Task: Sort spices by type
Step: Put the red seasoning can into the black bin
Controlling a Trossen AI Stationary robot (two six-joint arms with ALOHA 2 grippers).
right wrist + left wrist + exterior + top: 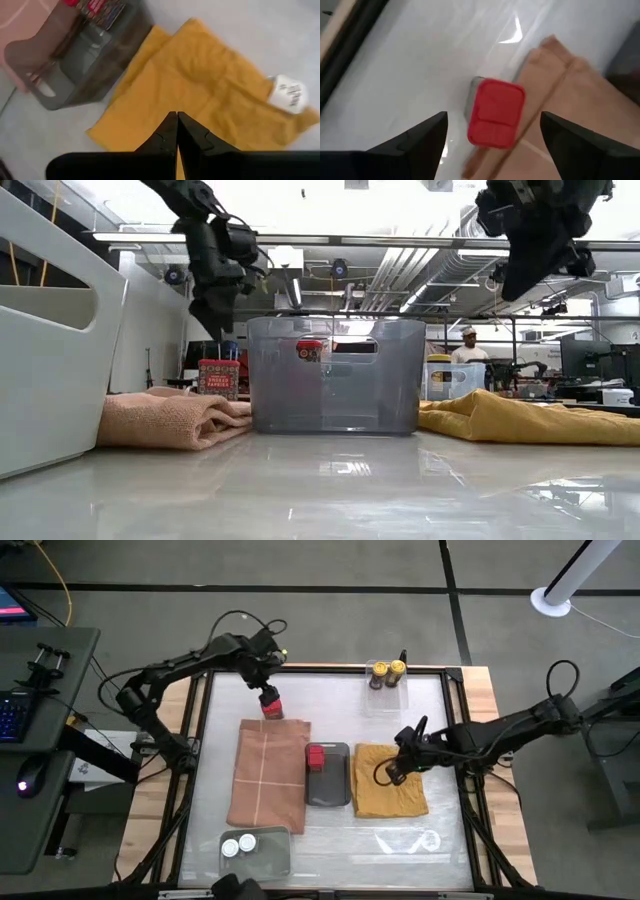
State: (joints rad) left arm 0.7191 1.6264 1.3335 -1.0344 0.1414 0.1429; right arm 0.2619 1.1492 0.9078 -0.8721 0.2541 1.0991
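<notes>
The left arm reaches from the bench's left edge toward its far side, elbow bent, and its gripper (492, 132) points down with the two fingers spread wide apart. The right arm stretches in from the right side, nearly straight, and its gripper (177, 131) hangs above the bench with fingers pressed together.

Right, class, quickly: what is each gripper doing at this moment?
Left gripper: open, empty, above the red tin at the pink cloth's edge.
Right gripper: shut, empty, over the yellow cloth.

Glossy white tabletop (330, 840), soft cloth towels (270, 775), and a seemingly metal red tin (495, 112).
</notes>
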